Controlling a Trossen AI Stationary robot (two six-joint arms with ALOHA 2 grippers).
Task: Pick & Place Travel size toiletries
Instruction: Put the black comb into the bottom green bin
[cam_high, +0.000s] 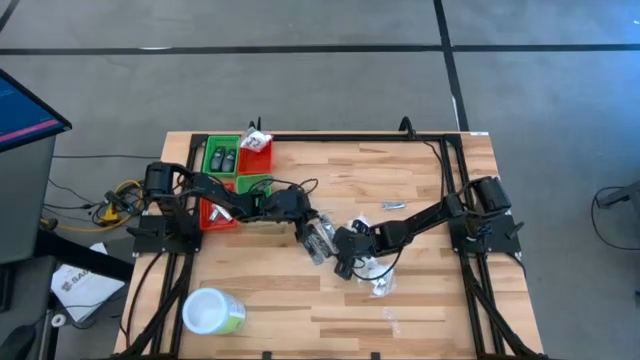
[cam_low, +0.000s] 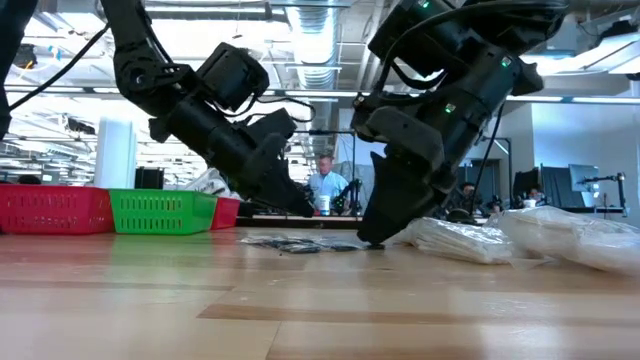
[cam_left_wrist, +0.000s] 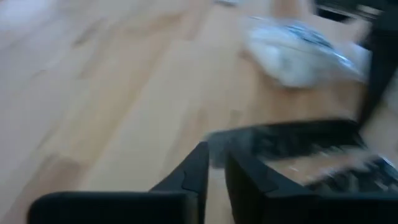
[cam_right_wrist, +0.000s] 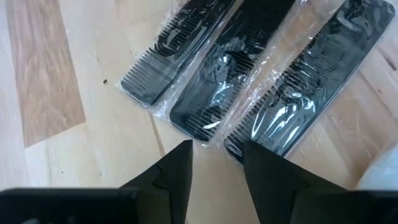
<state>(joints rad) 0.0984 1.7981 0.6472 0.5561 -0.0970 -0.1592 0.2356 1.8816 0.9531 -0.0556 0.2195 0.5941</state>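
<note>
Three black combs (cam_right_wrist: 249, 81), each in a clear wrapper, lie side by side on the wooden table (cam_high: 420, 300), also seen as comb packets (cam_high: 320, 240) in the high view. My right gripper (cam_right_wrist: 214, 168) stands open, slanting down over their near ends. My left gripper (cam_left_wrist: 214, 180) comes from the left with only a narrow gap between its fingers, right at a corner of a comb packet (cam_left_wrist: 298, 140). White crinkly packets (cam_low: 460, 240) lie on the table beside the right arm. My left gripper's fingertips (cam_left_wrist: 198, 155) are at the corner of a comb's clear wrapper (cam_left_wrist: 217, 140); the blurred view does not let me tell whether they touch it. My right gripper: its fingertips (cam_right_wrist: 183, 152) stand just short of the combs' ends, and I cannot tell whether they touch.
Red and green bins (cam_high: 228, 170) stand at the far left, three of them holding small items. A white-lidded green tub (cam_high: 212, 312) lies near the front left. More white packets (cam_high: 372, 272) and a slim silver-grey item (cam_high: 392, 205) lie near the right arm.
</note>
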